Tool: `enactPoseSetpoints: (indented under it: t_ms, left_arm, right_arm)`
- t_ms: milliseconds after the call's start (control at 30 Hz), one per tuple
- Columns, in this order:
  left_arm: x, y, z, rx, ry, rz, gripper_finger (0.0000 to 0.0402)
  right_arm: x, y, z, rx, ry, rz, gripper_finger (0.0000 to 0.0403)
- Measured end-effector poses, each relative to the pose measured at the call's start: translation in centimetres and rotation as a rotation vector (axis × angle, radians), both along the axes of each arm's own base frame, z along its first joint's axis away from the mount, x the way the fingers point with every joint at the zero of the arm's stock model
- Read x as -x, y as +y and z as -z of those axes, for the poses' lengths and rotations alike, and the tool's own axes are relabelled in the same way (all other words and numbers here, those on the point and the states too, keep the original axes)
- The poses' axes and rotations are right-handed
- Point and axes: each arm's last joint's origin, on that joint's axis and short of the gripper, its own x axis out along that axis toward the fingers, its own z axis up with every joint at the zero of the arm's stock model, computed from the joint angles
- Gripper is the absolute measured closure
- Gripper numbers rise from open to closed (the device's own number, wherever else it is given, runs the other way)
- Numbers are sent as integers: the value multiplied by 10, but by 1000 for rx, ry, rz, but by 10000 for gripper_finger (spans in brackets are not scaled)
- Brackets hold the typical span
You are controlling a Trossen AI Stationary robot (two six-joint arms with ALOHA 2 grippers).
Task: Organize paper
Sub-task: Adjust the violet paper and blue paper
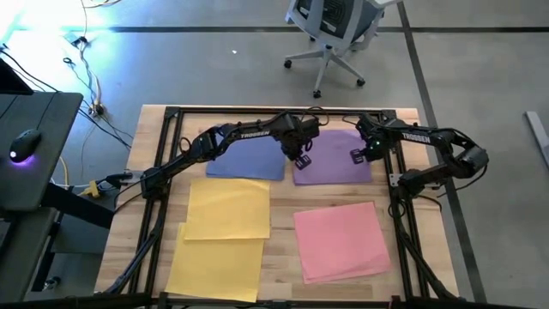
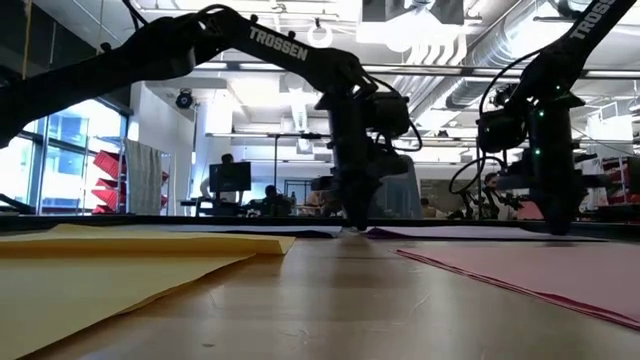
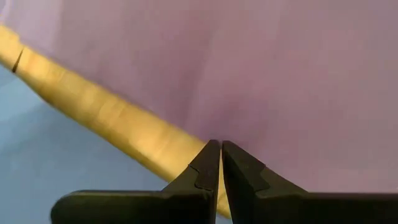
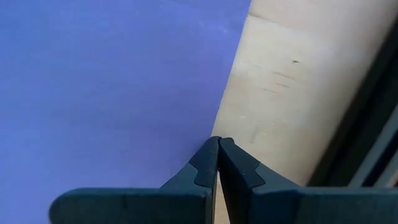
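Observation:
A purple sheet of paper [image 1: 330,150] lies flat at the table's far right, with a blue sheet [image 1: 244,160] to its left across a bare strip of wood [image 3: 106,115]. Two yellow sheets [image 1: 225,210] overlap at the near left, and pink sheets [image 1: 343,240] lie at the near right. My left gripper [image 1: 302,163] is shut and points down at the purple sheet's left edge. My right gripper [image 1: 355,157] is also shut and points down at that sheet's right edge, beside bare wood [image 4: 280,93]. My left gripper comes from above with its shut fingertips [image 3: 211,155] set down at the purple sheet's left edge [image 3: 249,138]; in the low view the tips [image 2: 355,225] reach the sheet, which lies flat. My right gripper likewise sets its shut fingertips [image 4: 208,155] from above on the sheet's right edge [image 4: 205,124]; the sheet stays flat on the table.
A dark frame rail [image 1: 171,154] runs round the table top and passes close by my right gripper [image 4: 367,143]. An office chair [image 1: 330,34] stands beyond the far edge. A dark desk with a mouse [image 1: 26,142] stands to the left.

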Motion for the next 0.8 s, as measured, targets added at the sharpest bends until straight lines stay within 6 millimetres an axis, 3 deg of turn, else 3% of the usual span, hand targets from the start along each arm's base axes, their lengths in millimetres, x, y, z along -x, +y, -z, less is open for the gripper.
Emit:
enactPoseSetpoints:
  t_ms: [333,533,667,800]
  left_arm:
    - [-1,-4,-4,-27,1,14,402]
    - [17,1,-56,-90,-19,-16,401]
    - [43,-3,-92,-92,72,-24,401]
    - [67,-2,-103,-156,242,-7,402]
  right_arm:
    - [-1,0,-15,8,-28,-11,403]
    - [-5,-6,-34,60,-31,-49,403]
    - [-8,-5,-45,23,-113,-142,403]
    - [-17,-1,-54,-13,-304,-245,403]
